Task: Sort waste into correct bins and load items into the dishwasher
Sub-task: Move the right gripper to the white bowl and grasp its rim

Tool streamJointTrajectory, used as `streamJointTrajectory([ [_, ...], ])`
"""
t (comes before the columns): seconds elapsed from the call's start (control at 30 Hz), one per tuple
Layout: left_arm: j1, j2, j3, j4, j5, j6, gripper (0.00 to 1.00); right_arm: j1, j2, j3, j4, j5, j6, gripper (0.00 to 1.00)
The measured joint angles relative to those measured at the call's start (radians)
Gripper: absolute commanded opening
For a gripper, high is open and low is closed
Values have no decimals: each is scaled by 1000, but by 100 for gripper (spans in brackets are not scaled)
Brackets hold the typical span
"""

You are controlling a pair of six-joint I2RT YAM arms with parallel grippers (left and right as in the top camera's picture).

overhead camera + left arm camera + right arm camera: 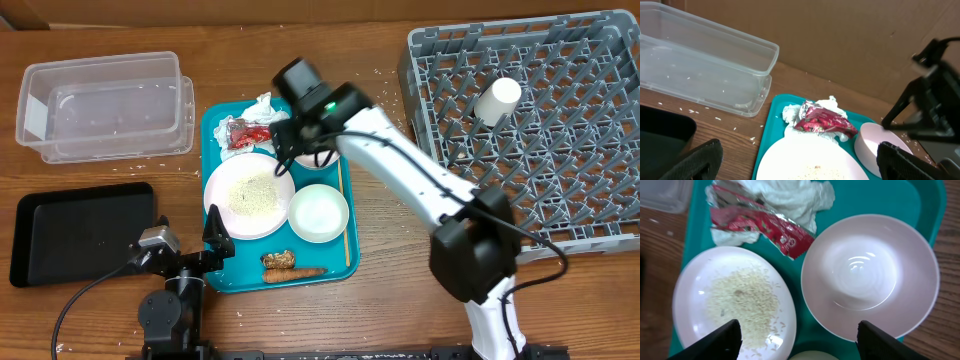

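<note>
As jaws gape, the right gripper seemingly overhangs a small bowl.

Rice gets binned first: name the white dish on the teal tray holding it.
The large plate at the tray's left; the bowl and small dish beside it are empty.

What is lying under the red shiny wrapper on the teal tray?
Crumpled white tissue lies under the red wrapper, sticking out behind and beside it. Whether anything else is beneath them on the teal tray is covered.

Rice-strewn plate, bowl, red wrapper on tray; cup in rack.
</note>
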Motion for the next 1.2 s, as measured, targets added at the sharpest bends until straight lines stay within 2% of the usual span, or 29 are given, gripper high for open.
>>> streamJointTrajectory([
  [0.27, 0, 0, 0, 0, 0, 0, 100, 32, 48, 0, 54, 148, -19, 66],
  [0.63, 0, 0, 0, 0, 0, 0, 100, 35, 142, 0, 90, 174, -30, 56],
  [0.73, 0, 0, 0, 0, 0, 0, 100, 35, 142, 0, 103, 174, -29, 49],
  [1.2, 0, 0, 0, 0, 0, 0, 100, 39, 143, -2, 103, 149, -27, 48],
])
